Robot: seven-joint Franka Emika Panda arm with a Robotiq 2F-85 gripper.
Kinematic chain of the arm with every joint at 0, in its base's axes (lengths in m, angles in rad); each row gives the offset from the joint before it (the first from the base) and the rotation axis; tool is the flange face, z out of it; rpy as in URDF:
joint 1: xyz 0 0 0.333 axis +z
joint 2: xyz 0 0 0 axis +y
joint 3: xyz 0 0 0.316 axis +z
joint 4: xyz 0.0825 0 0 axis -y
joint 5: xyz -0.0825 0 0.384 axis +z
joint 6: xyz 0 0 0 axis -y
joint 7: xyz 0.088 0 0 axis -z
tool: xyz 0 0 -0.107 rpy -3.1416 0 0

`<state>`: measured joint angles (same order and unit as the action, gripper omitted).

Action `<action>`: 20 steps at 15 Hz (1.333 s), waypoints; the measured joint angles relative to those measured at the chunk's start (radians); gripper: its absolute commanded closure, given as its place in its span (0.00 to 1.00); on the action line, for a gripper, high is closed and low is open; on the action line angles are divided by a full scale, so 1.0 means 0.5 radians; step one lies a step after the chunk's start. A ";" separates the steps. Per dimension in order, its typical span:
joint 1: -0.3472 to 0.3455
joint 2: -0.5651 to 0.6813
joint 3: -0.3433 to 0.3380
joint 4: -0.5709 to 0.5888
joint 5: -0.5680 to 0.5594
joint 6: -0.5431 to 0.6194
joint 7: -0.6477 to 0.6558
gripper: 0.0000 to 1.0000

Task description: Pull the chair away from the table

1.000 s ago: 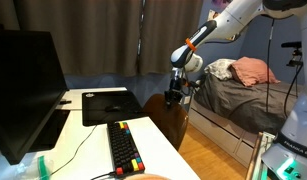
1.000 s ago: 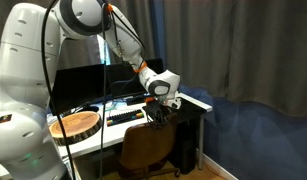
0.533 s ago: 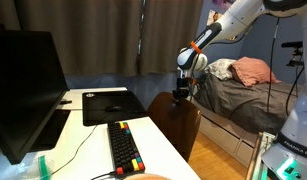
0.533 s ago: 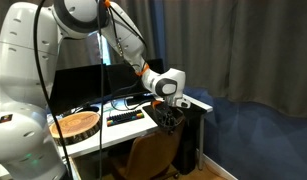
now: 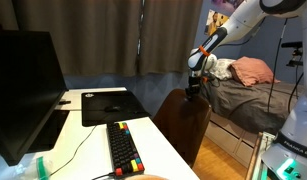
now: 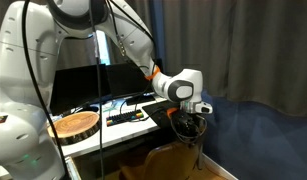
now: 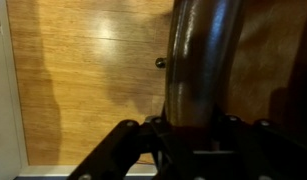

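The dark brown chair [image 5: 183,122] stands beside the white table [image 5: 143,140], with a gap between its backrest and the table edge. In the other exterior view the chair [image 6: 173,160] is low in the picture, in front of the table [image 6: 113,133]. My gripper [image 5: 194,90] is shut on the rounded top of the chair's backrest, also seen in an exterior view [image 6: 189,122]. In the wrist view the backrest [image 7: 198,60] runs up between the two black fingers [image 7: 128,140], above the wooden floor.
On the table are a keyboard [image 5: 123,147], a black mat [image 5: 105,104] and a monitor [image 5: 23,90]. A grey-covered bed [image 5: 243,100] with pillows is close behind the chair. A round wooden piece [image 6: 73,125] lies on the table. Dark curtains hang behind.
My gripper has moved away from the table towards the bed, holding the backrest. The chair has moved with it, and the gap between chair and table has grown.
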<state>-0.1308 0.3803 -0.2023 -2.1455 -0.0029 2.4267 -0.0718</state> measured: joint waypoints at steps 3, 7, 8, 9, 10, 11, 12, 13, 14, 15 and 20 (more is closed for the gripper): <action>-0.001 0.003 -0.004 0.000 -0.001 0.010 0.002 0.88; -0.003 0.020 0.018 0.006 0.003 0.008 -0.003 0.88; -0.005 0.026 0.018 0.012 -0.007 0.008 -0.016 0.88; -0.008 0.034 0.018 0.025 -0.012 0.008 -0.033 0.88; -0.012 0.047 0.016 0.046 -0.024 0.008 -0.046 0.88; -0.020 0.064 0.013 0.073 -0.037 0.012 -0.073 0.88; -0.030 0.085 0.009 0.103 -0.049 0.019 -0.103 0.88; -0.045 0.108 0.004 0.138 -0.058 0.021 -0.139 0.88; -0.067 0.131 -0.001 0.174 -0.061 0.022 -0.176 0.88; -0.093 0.156 -0.005 0.212 -0.061 0.023 -0.215 0.88; -0.289 0.279 -0.014 0.402 -0.059 0.053 -0.434 0.88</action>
<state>-0.2754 0.5199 -0.2093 -1.9446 -0.0322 2.4533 -0.2889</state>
